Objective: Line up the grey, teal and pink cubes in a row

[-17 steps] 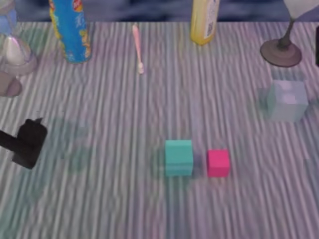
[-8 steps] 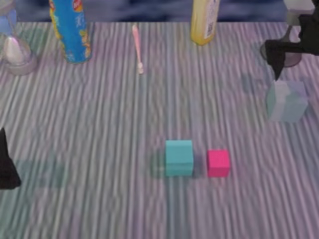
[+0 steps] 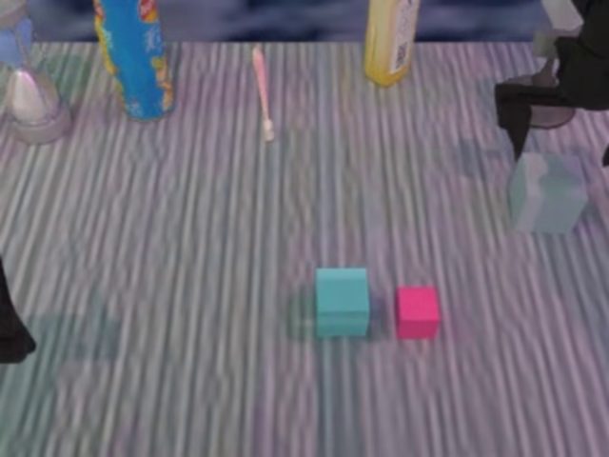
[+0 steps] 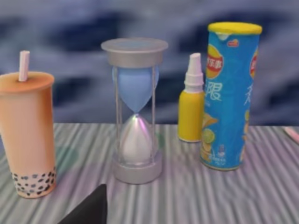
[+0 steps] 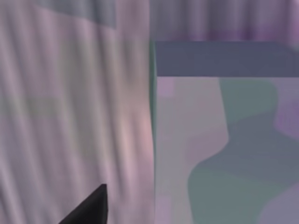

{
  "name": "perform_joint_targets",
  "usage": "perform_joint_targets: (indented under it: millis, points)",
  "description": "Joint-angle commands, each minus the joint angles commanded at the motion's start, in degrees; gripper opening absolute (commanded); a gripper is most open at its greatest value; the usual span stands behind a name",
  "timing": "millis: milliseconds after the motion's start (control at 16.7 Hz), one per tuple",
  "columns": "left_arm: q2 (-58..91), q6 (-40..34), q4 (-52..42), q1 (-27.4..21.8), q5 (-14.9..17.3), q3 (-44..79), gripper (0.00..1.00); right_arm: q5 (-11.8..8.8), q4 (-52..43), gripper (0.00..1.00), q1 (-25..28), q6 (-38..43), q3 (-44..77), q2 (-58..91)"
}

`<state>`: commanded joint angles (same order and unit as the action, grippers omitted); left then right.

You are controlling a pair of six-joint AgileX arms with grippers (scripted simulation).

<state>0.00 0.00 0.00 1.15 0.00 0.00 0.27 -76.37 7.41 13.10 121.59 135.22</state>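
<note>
1. Seen from the top view, the pale grey matte cube [image 3: 547,193], the largest of the three, sits near the table's right edge, well apart from the other two. The mid-sized matte teal cube [image 3: 342,301] and the small hot-pink matte cube [image 3: 417,312] stand just beside each other with a narrow gap, near the middle of the striped tabletop [image 3: 209,248]. The right gripper [image 3: 557,143] hangs over the grey cube, one dark finger [image 3: 514,119] just above its back-left corner; the rest is cut off by the frame, so I cannot tell how wide its fingers stand. The left gripper [image 3: 9,324] is a dark sliver at the left edge, mostly out of frame, its state unreadable.

2. In the left wrist view, only a dark fingertip [image 4: 88,210] shows; beyond it stand a silver-framed hourglass [image 4: 135,112] and a blue crisp tube [image 4: 229,93].

3. In the right wrist view, the grey cube [image 5: 224,149] fills much of the frame, cropped, with mottled greenish patches; one dark fingertip [image 5: 88,207] shows beside it, apart.
</note>
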Motion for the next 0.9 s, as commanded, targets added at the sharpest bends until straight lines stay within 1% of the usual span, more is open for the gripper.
perform_joint_targets:
  millis: [240,600,720,900]
  points:
    - [0.0,0.0,0.0,0.0,0.0,0.0,1.0,0.0,2.4,1.0,-0.2,-0.2,-2.3,0.3]
    - [0.0,0.0,0.0,0.0,0.0,0.0,1.0,0.0,16.1,1.0,0.0,0.1,-12.4,3.3]
    - [0.0,0.0,0.0,0.0,0.0,0.0,1.0,0.0,17.7,1.0,0.1,0.1,-13.9,3.8]
    - [0.0,0.0,0.0,0.0,0.0,0.0,1.0,0.0,17.7,1.0,0.1,0.1,-13.9,3.8]
